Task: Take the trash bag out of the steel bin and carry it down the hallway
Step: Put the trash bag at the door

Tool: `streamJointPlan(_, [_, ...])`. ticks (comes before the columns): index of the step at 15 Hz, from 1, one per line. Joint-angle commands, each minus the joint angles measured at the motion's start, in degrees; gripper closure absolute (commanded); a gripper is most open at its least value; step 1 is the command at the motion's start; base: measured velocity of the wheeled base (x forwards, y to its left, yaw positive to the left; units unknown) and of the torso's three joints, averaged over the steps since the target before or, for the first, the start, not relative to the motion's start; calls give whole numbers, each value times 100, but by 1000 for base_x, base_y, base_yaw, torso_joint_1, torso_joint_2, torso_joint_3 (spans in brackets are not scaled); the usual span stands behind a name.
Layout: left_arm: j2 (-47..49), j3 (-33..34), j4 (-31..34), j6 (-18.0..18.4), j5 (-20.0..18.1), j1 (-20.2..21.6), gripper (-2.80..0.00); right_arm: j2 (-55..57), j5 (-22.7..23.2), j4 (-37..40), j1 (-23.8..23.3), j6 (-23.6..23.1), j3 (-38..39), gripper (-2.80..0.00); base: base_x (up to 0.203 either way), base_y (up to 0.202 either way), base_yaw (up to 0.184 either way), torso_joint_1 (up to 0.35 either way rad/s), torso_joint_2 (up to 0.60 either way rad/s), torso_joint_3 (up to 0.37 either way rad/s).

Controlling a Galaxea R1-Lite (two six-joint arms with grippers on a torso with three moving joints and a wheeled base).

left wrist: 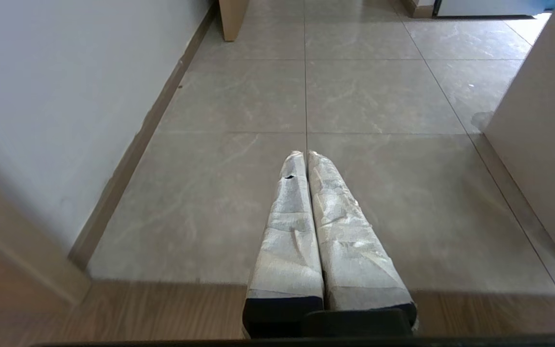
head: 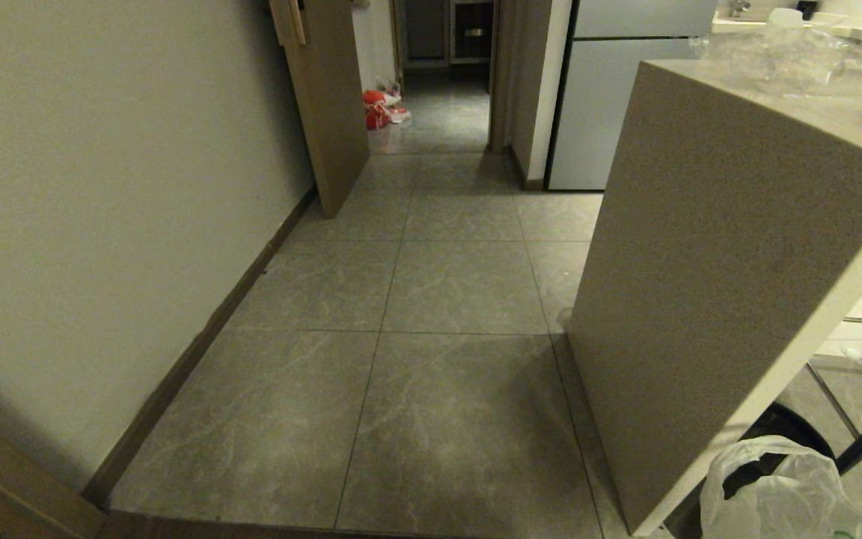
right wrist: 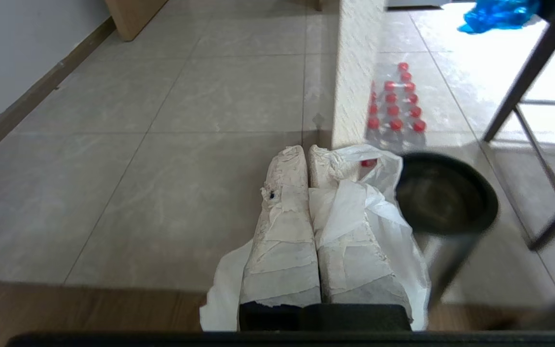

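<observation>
My right gripper (right wrist: 306,149) is shut on the trash bag (right wrist: 354,202), a thin whitish plastic bag pinched between the wrapped fingers and draped over one of them. The same trash bag (head: 775,498) shows at the head view's lower right corner. Just beside the gripper stands the steel bin (right wrist: 484,193), its black rim and dark inside showing; the bag is outside it. The bin (head: 798,430) is partly hidden behind the counter in the head view. My left gripper (left wrist: 305,154) is shut and empty, held low over the hallway (head: 431,299) tiles.
A tall pale counter block (head: 715,262) stands on the right, a wall with dark baseboard (head: 199,337) on the left. A wooden door (head: 326,97) stands ajar ahead, a fridge (head: 610,105) beyond. Red-capped bottles (right wrist: 398,103) and black chair legs (right wrist: 523,86) are near the bin.
</observation>
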Motion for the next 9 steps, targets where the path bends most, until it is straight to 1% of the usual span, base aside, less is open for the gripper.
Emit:
streamJointPlan(1, [0,9,-2,-2,2,3,0,-1,-2,0,2,2,18,0,185,0,-2,2,0,0])
streamJointPlan(8, [0,9,-2,-10,2,3,0,-1,-2,0,2,2,18,0,191,5,2,1,2,2])
streamJointPlan(9, [0,9,-11,-10,2,3,0,-1,7,0,2,2,18,0,84,42,12,2,-2,2])
